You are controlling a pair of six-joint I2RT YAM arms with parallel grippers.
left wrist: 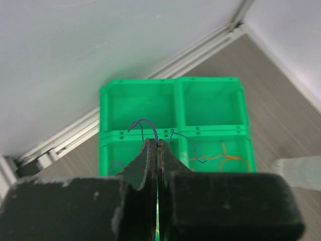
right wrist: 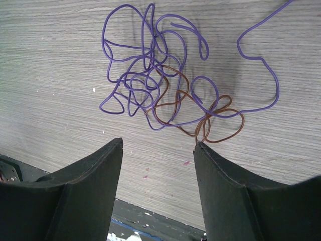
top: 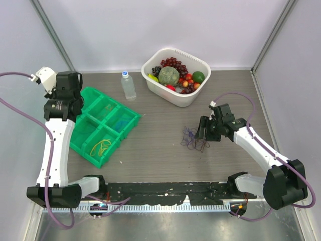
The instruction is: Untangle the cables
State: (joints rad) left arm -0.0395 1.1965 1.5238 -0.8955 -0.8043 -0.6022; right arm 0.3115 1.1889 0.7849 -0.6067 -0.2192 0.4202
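**A:** What sits closest to the lens on the right wrist?

**B:** The two dark fingers [right wrist: 90, 175] of the right gripper [right wrist: 158, 144]. They are spread wide with nothing between them. Just past their tips, on the wood-grain table [right wrist: 50, 60], lies the knot of cables [right wrist: 150, 85]. A purple wire [right wrist: 128, 47] is looped over itself many times, with a brown wire [right wrist: 223, 118] threaded through it. The brown loops come nearest, all but touching the tip of the finger on the view's right. One long purple strand swings out well beyond that same finger.

**A:** And the other arm?

**B:** The left gripper [left wrist: 158, 144] is clenched, its pads pressed flat together. A thin purple wire [left wrist: 143, 121] arches up out of the pinch. Below and beyond the tips is a green tray [left wrist: 175, 80] divided into compartments. A yellow wire [left wrist: 225, 158] lies in the compartment just off the tips, on the view's right. A dark strand trails over the divider into that compartment, but I cannot tell whether it belongs to the pinched wire.

**A:** Anything more from above?

**B:** A water bottle [top: 128, 85] stands upright just beyond the tray. A white basket [top: 173, 96] of fruit sits well beyond the open fingers. The tangle lies on the table just ahead of those fingers, well apart from the tray.
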